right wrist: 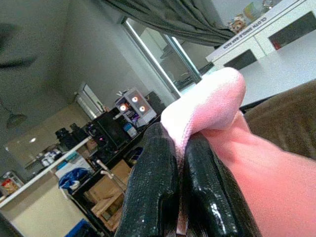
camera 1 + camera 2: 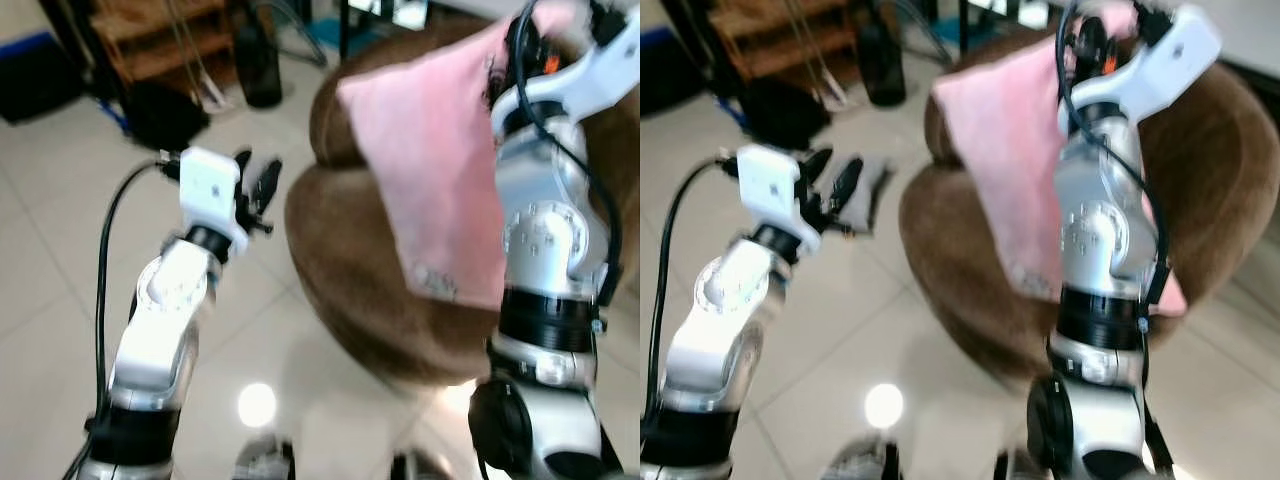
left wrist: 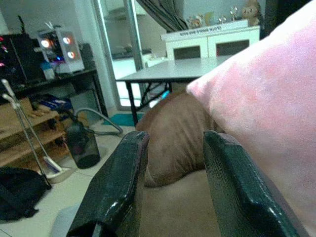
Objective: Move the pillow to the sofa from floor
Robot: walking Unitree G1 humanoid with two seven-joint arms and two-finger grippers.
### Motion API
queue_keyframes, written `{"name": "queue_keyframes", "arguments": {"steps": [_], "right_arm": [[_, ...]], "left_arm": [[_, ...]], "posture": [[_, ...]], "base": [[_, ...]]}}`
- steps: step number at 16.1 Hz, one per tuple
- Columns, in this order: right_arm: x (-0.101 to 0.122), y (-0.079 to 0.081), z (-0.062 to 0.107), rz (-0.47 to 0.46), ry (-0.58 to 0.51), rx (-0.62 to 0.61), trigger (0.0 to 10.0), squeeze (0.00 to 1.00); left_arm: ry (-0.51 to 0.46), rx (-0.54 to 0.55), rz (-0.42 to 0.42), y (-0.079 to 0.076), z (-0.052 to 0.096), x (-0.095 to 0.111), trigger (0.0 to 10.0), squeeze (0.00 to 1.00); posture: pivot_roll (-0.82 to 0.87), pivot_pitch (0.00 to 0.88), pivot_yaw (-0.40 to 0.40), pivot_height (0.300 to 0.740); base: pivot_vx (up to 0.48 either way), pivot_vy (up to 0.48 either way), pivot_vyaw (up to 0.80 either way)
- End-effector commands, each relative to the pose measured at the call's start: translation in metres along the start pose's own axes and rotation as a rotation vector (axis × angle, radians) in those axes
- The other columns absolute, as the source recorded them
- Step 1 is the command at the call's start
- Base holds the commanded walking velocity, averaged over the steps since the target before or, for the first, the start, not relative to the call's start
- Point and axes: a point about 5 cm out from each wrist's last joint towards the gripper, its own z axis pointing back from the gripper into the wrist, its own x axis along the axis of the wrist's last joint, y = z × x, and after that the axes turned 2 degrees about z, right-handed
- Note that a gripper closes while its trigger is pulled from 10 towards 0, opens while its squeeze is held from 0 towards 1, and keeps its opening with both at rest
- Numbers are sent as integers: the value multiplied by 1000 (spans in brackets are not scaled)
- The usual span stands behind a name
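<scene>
Above brown sofa [image 2: 350,260] hangs pink pillow [image 2: 430,170], pinched by right claw [image 1: 180,163].

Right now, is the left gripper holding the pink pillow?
No, the left gripper is open with nothing between its fingers; the right gripper pinches the pillow.

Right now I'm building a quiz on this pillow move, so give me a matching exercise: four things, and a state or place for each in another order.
Things:
1. pillow
2. left claw
3. right claw
4. sofa

States:
a. open, holding nothing
b. brown, under the pillow
c. pink, held up over the sofa
d. shut on the pillow's edge

Pairs: 1-c, 2-a, 3-d, 4-b
</scene>
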Motion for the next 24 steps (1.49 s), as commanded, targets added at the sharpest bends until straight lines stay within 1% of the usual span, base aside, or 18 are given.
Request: {"name": "queue_keyframes", "arguments": {"steps": [1,2,4,6,7,10,11,13,17,24], "right_arm": [[2,7,2,13,-15,35,10000,0],[-7,6,5,50,20,47,10000,0],[-23,5,9,87,90,64,10000,0],[-32,4,12,90,130,70,10000,0],[-40,3,14,100,170,75,10000,0],[-48,3,18,113,202,81,10000,0],[-52,3,20,112,217,84,10000,0],[-54,3,21,110,225,86,10000,0],[-61,-3,24,138,257,62,10000,0],[-68,-11,28,156,291,29,10000,0]], "left_arm": [[0,2,-4,2,-1,0,10000,0],[-1,-3,4,2,-1,-1,10000,0],[4,7,4,4,-1,-2,10000,0],[4,13,4,5,-2,-2,10000,0],[2,11,2,5,-2,-2,10000,0],[1,9,3,4,-2,-1,10000,0],[1,9,3,5,-2,-2,10000,0],[1,8,3,5,-2,-2,10000,0],[5,4,5,4,-2,-2,10000,0],[18,-18,3,1,-1,-4,10000,0]], "posture": [[-12,0,32,740],[-14,0,32,740],[-15,0,30,740],[-11,0,28,740],[-9,0,27,740],[-8,0,27,740],[-8,0,27,740],[-8,0,27,740],[-7,0,24,740],[-7,3,28,740]], "base": [[0,0,0],[0,0,0],[156,0,0],[311,0,0],[315,0,-494],[314,0,-602],[315,0,0],[315,0,0],[313,0,0],[313,0,-800]]}}
